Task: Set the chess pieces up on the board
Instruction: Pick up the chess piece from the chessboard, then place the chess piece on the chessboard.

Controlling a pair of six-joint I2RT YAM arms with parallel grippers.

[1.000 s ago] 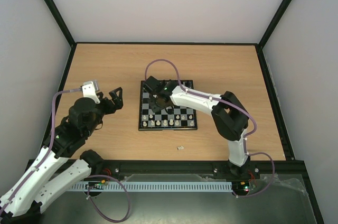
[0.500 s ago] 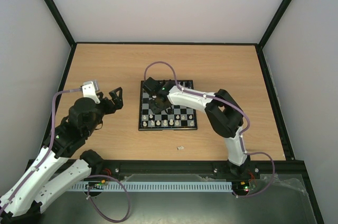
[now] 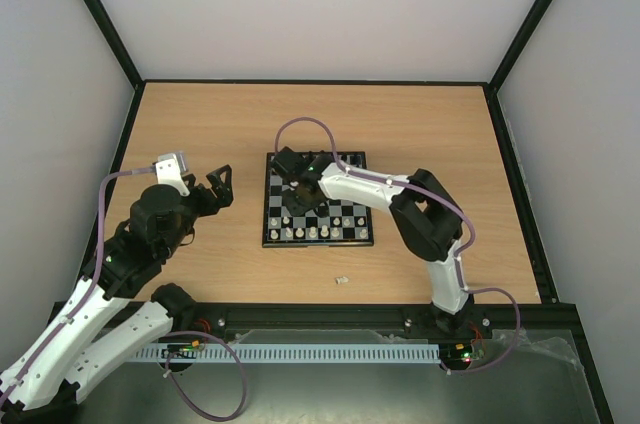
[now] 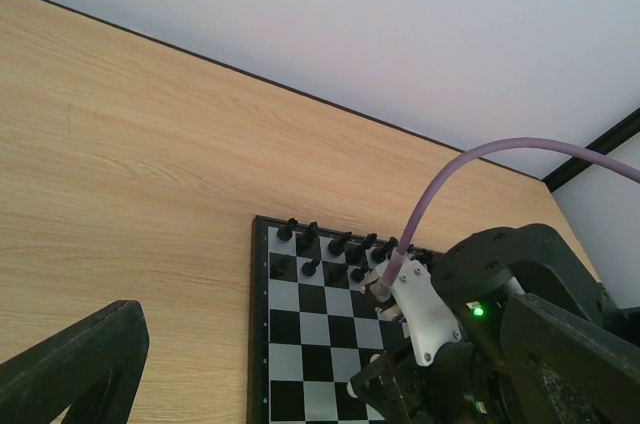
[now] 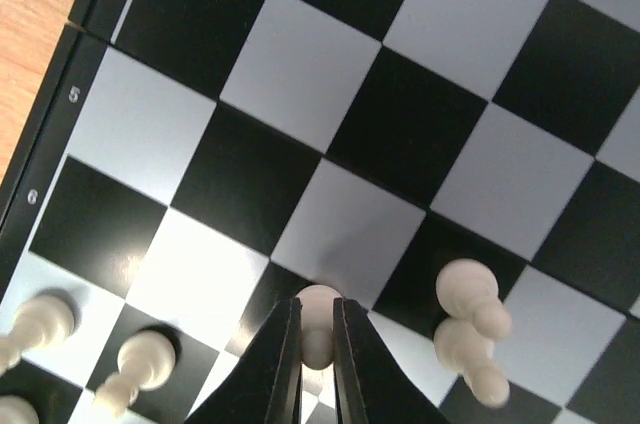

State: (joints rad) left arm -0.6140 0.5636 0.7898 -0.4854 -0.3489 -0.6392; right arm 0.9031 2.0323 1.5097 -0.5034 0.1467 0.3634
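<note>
Currently: tiny cream-white round-headed chess piece [image 5: 318, 332], likely light, rigid, slippery; best taken at its head, where right gripper [image 5: 318, 306] is clamped; it stands on black-and-pale chequered board [image 5: 300, 74]. Left gripper [image 3: 216, 187] spread, empty.

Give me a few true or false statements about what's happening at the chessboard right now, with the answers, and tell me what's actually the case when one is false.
1. The right end effector is pinched on a cream-white piece. True.
2. The left end effector hangs over the board. False: it is open above the bare table, left of the board.
3. A small pale piece lies on the table, off the board, on the side nearer the arm bases. True.
4. The black pieces stand on the board's near rows. False: they stand along the far rows, and the cream ones fill the near rows.
</note>
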